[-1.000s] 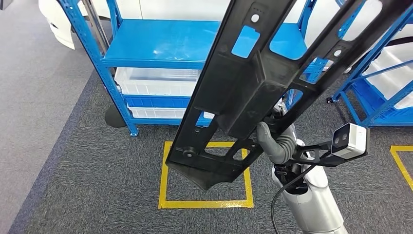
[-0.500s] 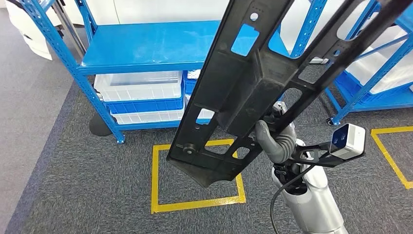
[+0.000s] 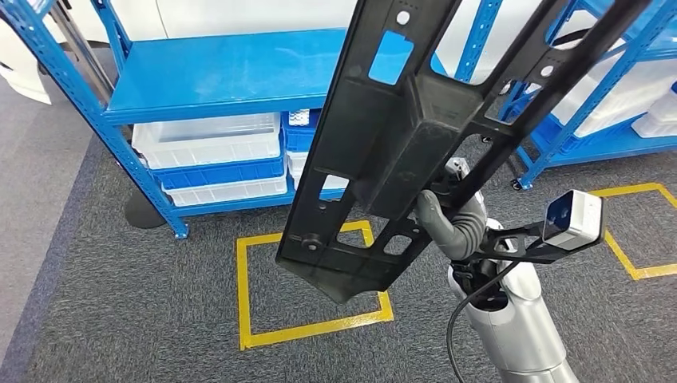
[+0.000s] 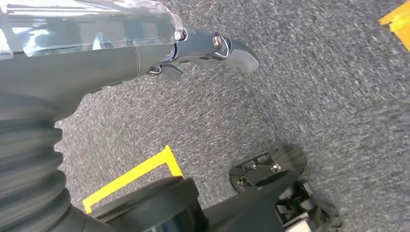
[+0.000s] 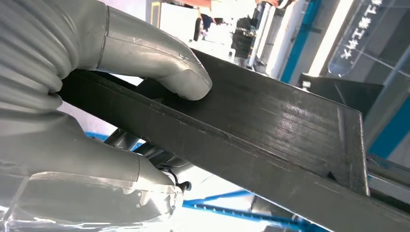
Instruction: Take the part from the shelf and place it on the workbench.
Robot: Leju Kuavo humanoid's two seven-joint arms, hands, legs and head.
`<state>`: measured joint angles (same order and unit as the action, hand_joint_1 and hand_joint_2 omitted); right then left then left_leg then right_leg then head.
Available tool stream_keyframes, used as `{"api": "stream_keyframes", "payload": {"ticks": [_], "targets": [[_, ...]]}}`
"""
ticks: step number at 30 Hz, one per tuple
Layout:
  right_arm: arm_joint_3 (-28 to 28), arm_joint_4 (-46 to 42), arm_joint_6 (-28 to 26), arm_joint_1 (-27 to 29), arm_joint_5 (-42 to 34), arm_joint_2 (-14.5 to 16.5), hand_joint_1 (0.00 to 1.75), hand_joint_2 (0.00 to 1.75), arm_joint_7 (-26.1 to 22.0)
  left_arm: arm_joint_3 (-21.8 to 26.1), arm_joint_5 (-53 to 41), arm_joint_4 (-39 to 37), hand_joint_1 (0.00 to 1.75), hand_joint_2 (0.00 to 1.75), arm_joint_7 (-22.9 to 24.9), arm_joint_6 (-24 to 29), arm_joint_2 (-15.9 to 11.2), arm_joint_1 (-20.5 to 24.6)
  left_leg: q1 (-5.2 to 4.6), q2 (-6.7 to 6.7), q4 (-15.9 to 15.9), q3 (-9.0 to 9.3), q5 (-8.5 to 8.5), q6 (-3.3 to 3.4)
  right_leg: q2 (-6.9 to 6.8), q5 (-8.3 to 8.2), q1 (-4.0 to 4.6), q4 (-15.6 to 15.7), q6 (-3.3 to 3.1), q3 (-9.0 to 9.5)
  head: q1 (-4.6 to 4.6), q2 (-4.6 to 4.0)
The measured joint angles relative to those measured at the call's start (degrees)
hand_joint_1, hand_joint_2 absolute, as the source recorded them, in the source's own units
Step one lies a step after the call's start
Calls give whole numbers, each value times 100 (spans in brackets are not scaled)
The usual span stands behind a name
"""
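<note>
This is a workshop or factory storeroom, laid out for handling parts. Blue steel shelving racks (image 3: 199, 76) stand along the far side, with a second rack (image 3: 591, 96) at the far right. Clear plastic bins (image 3: 209, 140) sit on the left rack's lower shelves, stacked over blue trays. The floor is dark grey carpet tile (image 3: 120, 311), and yellow tape squares (image 3: 307, 283) mark standing spots on it, one near the middle and another at the right edge. A large black moulded plastic part (image 3: 399, 144), pierced with cut-outs and fixing holes, looks like an industrial component.
</note>
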<state>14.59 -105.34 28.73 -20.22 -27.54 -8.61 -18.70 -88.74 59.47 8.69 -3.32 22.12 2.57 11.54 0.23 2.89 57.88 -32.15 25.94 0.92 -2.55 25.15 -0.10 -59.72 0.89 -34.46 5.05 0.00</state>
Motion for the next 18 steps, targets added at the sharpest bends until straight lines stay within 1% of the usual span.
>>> {"api": "stream_keyframes", "payload": {"ticks": [1,2,3,4,5,6,7,8,9,10,11,12,13,14,15,16,17,18], "targets": [[1,-31,-6,22,21,-1,175,175,-14,0,1,0,0,175,5,-20,3,-8,-13,33,2,-3,5,-27,-42,-1,27,119,-41,45,1,0],[1,-67,-9,59,50,-1,175,175,-36,0,-1,1,0,175,10,-36,8,-17,-23,71,0,-3,9,-56,-14,3,46,135,-74,38,1,0],[1,-108,-13,106,81,-4,175,175,-63,0,-4,1,0,175,16,-47,13,-24,-28,104,-5,0,17,-87,33,-8,30,144,-108,31,1,0],[1,-150,-16,150,112,-8,175,175,-88,0,-9,1,0,175,19,-54,18,-28,-24,84,23,-5,54,-119,78,-22,15,163,-141,34,1,0],[1,-187,-19,184,133,-12,175,175,-106,0,-14,1,0,175,20,-55,22,-29,-19,22,138,-46,145,-149,120,-38,-5,184,-177,39,1,0],[2,-216,-21,209,146,-16,175,175,-121,0,-17,1,0,175,20,-55,22,-33,-13,-64,371,-143,293,-176,162,-53,-24,203,-209,45,2,0],[2,-236,-21,230,156,-16,175,175,-129,0,-20,0,0,175,21,-55,22,-41,-1,-156,716,-294,478,-195,207,-57,-26,206,-228,43,2,0],[3,-245,-21,252,162,-17,175,175,-137,0,-20,0,0,175,22,-55,22,-52,3,-203,1124,-478,662,-208,256,-59,-26,204,-241,39,2,0],[3,-253,-21,280,166,-17,175,175,-142,0,-19,0,0,175,22,-55,22,-59,6,-222,1466,-640,778,-218,308,-59,-24,199,-244,38,2,0],[3,-259,-22,306,170,-19,175,175,-143,0,-19,0,0,175,21,-56,22,-61,8,-228,1639,-727,790,-223,363,-58,-24,191,-244,38,2,0],[3,-263,-22,325,172,-19,175,175,-144,0,-19,1,0,175,22,-56,22,-60,12,-232,1582,-707,685,-221,422,-56,-24,181,-241,38,2,0],[3,-269,-23,338,174,-20,175,175,-145,0,-20,1,0,175,23,-56,22,-57,20,-251,1299,-582,488,-215,482,-51,-26,164,-233,39,2,0],[3,-277,-23,342,175,-20,175,175,-146,0,-22,1,0,175,26,-57,22,-57,33,-314,888,-400,275,-203,541,-43,-29,144,-220,36,2,0],[3,-285,-24,343,175,-20,175,175,-151,0,-22,1,0,175,28,-57,22,-60,46,-414,510,-229,131,-189,596,-35,-24,118,-198,21,1,0],[3,-293,-25,344,176,-20,175,175,-155,0,-21,1,0,175,28,-58,22,-60,55,-503,246,-113,52,-173,646,-34,-24,96,-167,-3,2,0],[3,-299,-26,348,178,-20,175,175,-160,0,-17,1,0,175,27,-60,23,-60,56,-572,114,-59,39,-155,687,-39,-30,81,-133,-30,1,0],[3,-307,-27,356,180,-21,175,175,-164,0,-12,1,0,175,23,-61,24,-60,48,-588,91,-49,52,-132,728,-55,-37,79,-92,-54,1,0],[3,-316,-27,366,181,-21,175,175,-167,0,-5,1,0,175,16,-61,27,-58,47,-553,76,-48,35,-98,767,-71,-46,89,-51,-68,2,0]]}}
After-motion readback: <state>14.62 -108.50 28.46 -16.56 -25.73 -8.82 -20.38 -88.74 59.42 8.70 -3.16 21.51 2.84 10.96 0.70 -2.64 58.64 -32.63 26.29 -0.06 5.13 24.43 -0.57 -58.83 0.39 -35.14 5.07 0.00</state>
